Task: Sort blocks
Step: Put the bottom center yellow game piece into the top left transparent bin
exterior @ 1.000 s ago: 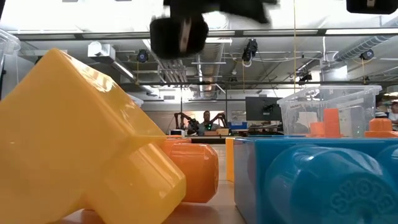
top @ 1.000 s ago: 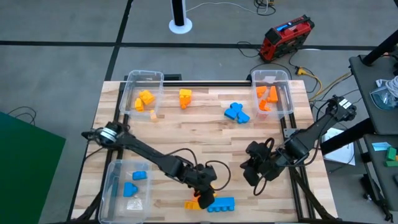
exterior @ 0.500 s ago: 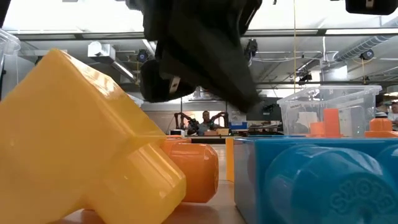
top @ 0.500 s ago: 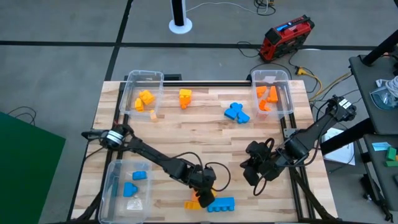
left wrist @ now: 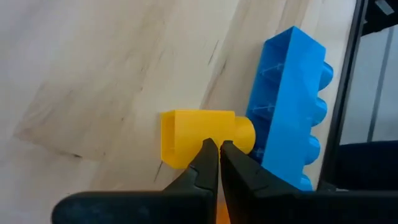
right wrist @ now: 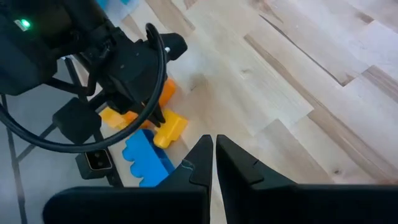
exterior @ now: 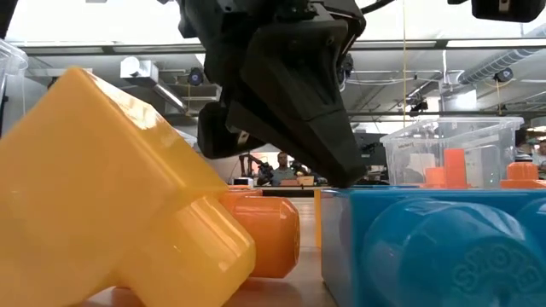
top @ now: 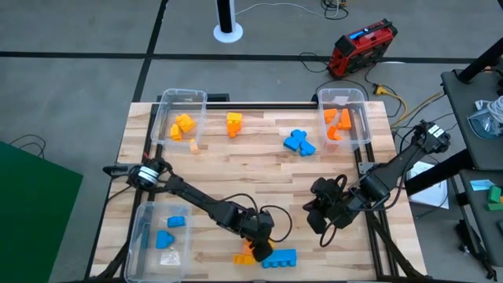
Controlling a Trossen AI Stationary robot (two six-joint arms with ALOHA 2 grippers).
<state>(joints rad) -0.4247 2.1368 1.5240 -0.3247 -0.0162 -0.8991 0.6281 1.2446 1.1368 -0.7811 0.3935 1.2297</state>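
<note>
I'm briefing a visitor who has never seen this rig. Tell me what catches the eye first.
The left tool is down at the table's near edge, fingers shut and empty, right over a yellow block lying against a long blue block. Clear bins at the corners already hold sorted colours, and the right tool waits nearby over bare wood.

L arm runs diagonally from the table's L edge toward the near-centre edge, elbow low, wrist pitched down. L gripper [top: 257, 248] sits low over the table near that edge; in its wrist view fingers [left wrist: 207, 163] are pressed together, tips touching, nothing between them. In the low view it shows as a dark bulk coming in from above. R arm comes in from the R side, folded, R gripper [top: 316, 222] hovering right of centre, its fingers [right wrist: 200, 162] closed too, empty.
</note>
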